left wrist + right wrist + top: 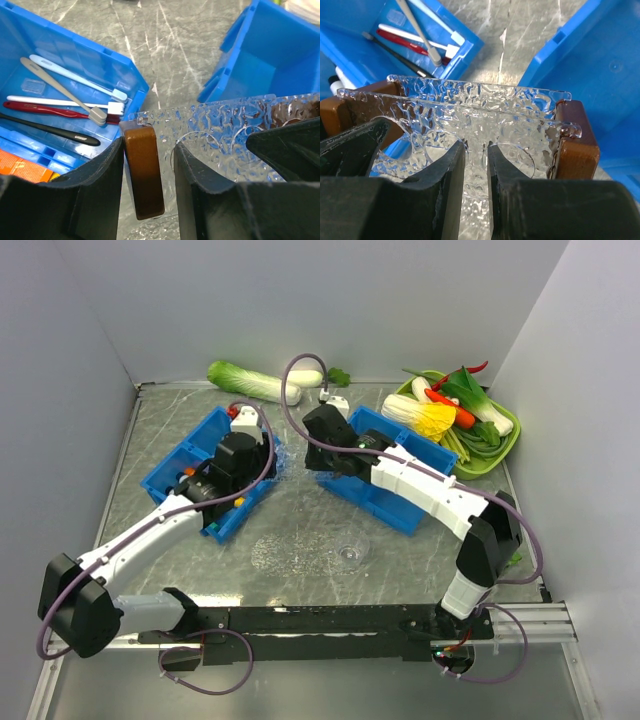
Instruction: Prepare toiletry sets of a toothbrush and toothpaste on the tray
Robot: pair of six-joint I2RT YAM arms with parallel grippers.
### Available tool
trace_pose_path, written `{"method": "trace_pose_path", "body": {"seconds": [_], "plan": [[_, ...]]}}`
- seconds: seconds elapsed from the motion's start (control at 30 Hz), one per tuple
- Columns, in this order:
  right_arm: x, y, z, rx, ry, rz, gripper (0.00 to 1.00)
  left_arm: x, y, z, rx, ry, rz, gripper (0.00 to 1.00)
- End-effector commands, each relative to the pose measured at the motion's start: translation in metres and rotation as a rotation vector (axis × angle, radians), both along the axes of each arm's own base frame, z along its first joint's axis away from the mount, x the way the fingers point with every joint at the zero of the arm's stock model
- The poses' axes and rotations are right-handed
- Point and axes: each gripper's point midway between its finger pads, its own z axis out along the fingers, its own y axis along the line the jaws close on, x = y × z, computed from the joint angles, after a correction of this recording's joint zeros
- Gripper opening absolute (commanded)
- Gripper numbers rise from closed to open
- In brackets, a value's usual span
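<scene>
We find the tray (pixel 485 105) between the blue bin (pixel 90 55) that holds the brushes and the second blue bin (pixel 280 55), over the grey table (pixel 175 40). Both arms are at it.

The left gripper (pixel 148 145) stands about half open around the brown handle (pixel 145 170) at one end of the tray. One finger lies against the handle and a thin gap shows on the other side, so we cannot tell if the hold is firm. The right gripper (pixel 476 147) has its jaws nearly together over the long rim, with the clear wall between them. We cannot tell if they press it already.

We judge that the tray is stiff and will not bend. It looks glassy, so it is probably slippery and may crack under a hard squeeze or a knock against a bin edge. The rim is thin and bumpy, which gives the fingers little flat surface. The brown handle and the other handle (pixel 577 145) at the far end look thicker and less smooth, so we think these are the safer places to take hold. With a grip on one end only, the tray may tilt or turn in the fingers.

The pale toothbrush (pixel 60 87) lies in the first bin among several others. It looks light and slim, easiest to pinch across the shaft.
</scene>
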Motion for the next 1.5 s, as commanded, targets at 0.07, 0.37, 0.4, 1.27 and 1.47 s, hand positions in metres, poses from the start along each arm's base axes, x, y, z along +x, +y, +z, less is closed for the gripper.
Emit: {"method": "trace_pose_path", "body": {"seconds": [0.07, 0.37, 0.4, 1.27, 1.47], "plan": [[0.014, -0.024, 0.046, 0.1, -0.091, -0.093, 0.0, -0.016, -0.026, 0.078, -0.222, -0.181, -0.131, 0.44], [0.014, -0.033, 0.045, 0.097, -0.084, -0.109, 0.0, -0.028, -0.015, 0.105, -0.256, -0.286, -0.135, 0.62], [0.014, -0.033, 0.044, 0.097, -0.083, -0.108, 0.0, -0.029, -0.013, 0.11, -0.261, -0.303, -0.134, 0.63], [-0.102, 0.06, 0.018, 0.203, 0.1, 0.186, 0.0, -0.036, 0.122, 0.157, -0.238, -0.524, 0.39, 0.96], [-0.134, 0.073, -0.014, 0.181, 0.192, 0.197, 0.0, -0.03, 0.112, 0.15, -0.233, -0.492, 0.355, 0.97]]}}
